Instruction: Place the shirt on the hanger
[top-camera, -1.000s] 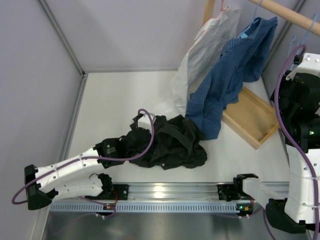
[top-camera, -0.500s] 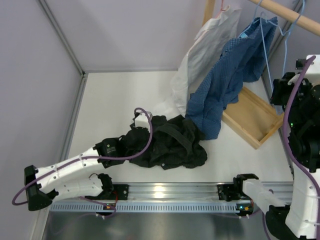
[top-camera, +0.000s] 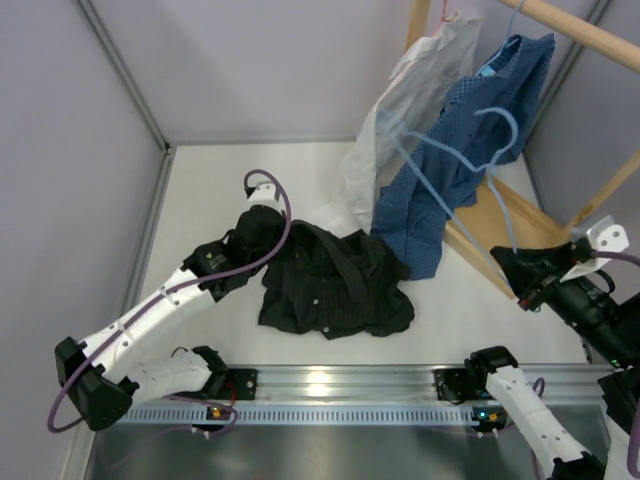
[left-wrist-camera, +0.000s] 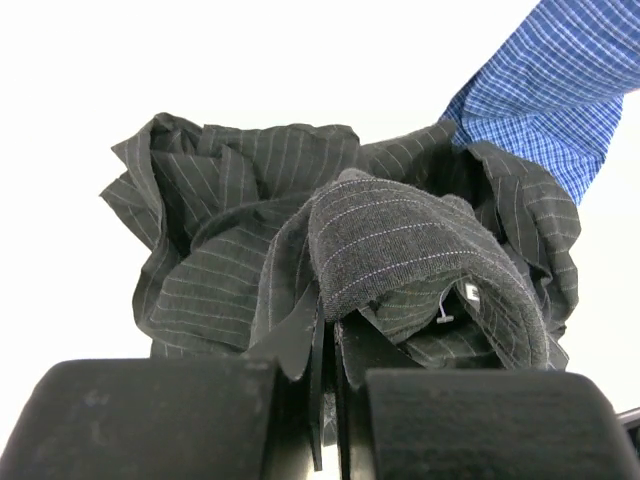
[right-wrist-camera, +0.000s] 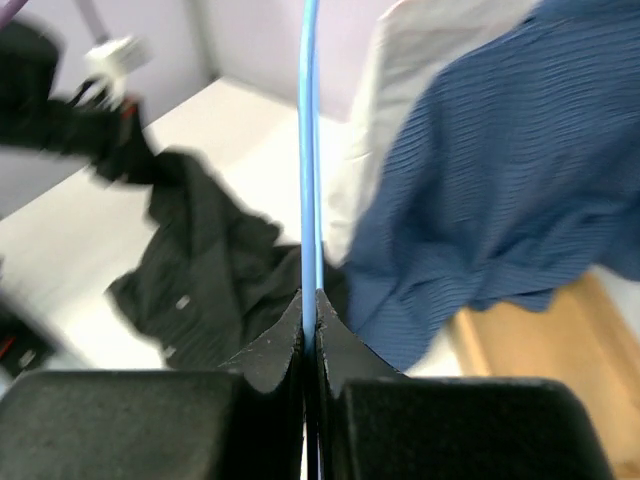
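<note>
Black pinstriped shirt (top-camera: 335, 290), light-blue hanger (right-wrist-camera: 309, 150)

Reaches left arm (top-camera: 160, 305) diagonally forward toward centre, left gripper (left-wrist-camera: 328, 345) pinched tight on the shirt (left-wrist-camera: 400, 240); holds right arm (top-camera: 592, 310) pointing inward, right gripper (right-wrist-camera: 310, 312) clamped on the hanger (right-wrist-camera: 309, 150).

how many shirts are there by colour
black shirt: 1
blue shirt: 1
white shirt: 1
total: 3
</note>
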